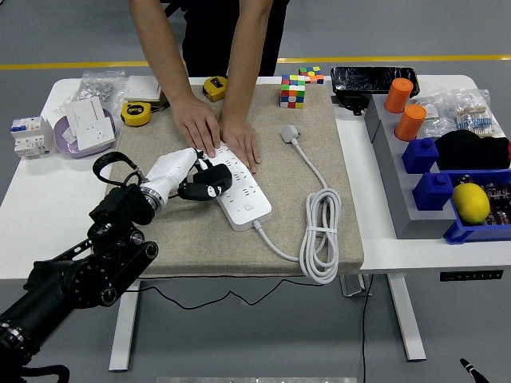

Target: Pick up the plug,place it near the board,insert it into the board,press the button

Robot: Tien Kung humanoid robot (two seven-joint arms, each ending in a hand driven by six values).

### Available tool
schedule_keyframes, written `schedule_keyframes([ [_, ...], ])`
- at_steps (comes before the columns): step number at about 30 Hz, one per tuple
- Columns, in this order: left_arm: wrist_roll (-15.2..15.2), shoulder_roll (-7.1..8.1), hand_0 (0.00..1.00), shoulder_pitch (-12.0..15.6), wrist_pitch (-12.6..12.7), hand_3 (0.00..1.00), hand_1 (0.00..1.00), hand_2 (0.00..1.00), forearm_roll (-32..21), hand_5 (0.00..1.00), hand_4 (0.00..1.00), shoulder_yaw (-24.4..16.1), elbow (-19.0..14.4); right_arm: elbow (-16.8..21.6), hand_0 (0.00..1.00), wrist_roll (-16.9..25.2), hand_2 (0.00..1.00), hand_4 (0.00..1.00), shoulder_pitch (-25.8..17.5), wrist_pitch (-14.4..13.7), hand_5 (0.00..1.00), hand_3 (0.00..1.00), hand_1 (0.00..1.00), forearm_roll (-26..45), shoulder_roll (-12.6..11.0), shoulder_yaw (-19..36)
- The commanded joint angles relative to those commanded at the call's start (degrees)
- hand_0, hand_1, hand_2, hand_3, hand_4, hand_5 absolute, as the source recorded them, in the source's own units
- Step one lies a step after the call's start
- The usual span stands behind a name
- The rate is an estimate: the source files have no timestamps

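Observation:
A white power strip [239, 190] lies on the beige mat [168, 231], its white cable [321, 231] coiling to the right and ending in a grey plug head [289, 132]. My left hand [185, 177], white-shelled with black fingers, holds a black plug [209, 183] against the strip's left edge. A person at the far side presses both hands [219, 132] flat on the strip's far end. My right arm is out of sight.
A Rubik's cube [292, 90] stands at the mat's far edge. Tape measures [136, 113] and a purple dish with a wall socket [86, 132] sit far left. Blue bins [459, 231] with a yellow ball and orange cylinders [404, 108] line the right side.

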Motion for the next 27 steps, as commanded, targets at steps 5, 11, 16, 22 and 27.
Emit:
schedule_keyframes([
  [5,-1.5,-0.58,0.380,0.5,2.5,0.161,0.127,0.127,-1.9,0.384,0.580,-0.6,-0.3,0.0,0.813,0.0,0.734,0.998,0.0,0.0,0.957,0.765,0.734,0.0,0.1,0.1],
  [11,-3.5,-1.40,0.376,0.5,5.0,0.163,0.125,0.127,-5.9,0.385,0.581,-1.2,-1.1,0.0,0.813,0.0,0.734,0.998,0.1,0.0,0.961,0.764,0.734,0.0,0.0,0.2],
  [16,-3.3,-1.37,0.374,0.2,4.4,0.165,0.126,0.128,-5.7,0.390,0.583,-1.4,-1.1,0.0,0.813,0.1,0.734,0.998,0.3,-0.1,0.962,0.765,0.734,0.1,0.0,0.3],
  [22,-3.7,-1.38,0.376,0.9,4.6,0.168,0.128,0.138,-6.1,0.388,0.584,-2.5,-2.2,0.0,0.813,0.0,0.734,0.998,0.3,-0.1,0.964,0.765,0.733,0.1,0.1,0.3],
  [27,-4.1,-1.50,0.376,1.6,5.6,0.172,0.127,0.142,-5.2,0.389,0.586,-4.7,-5.2,0.0,0.813,0.0,0.734,0.998,0.3,-0.1,0.965,0.764,0.733,0.2,0.2,0.3],
])
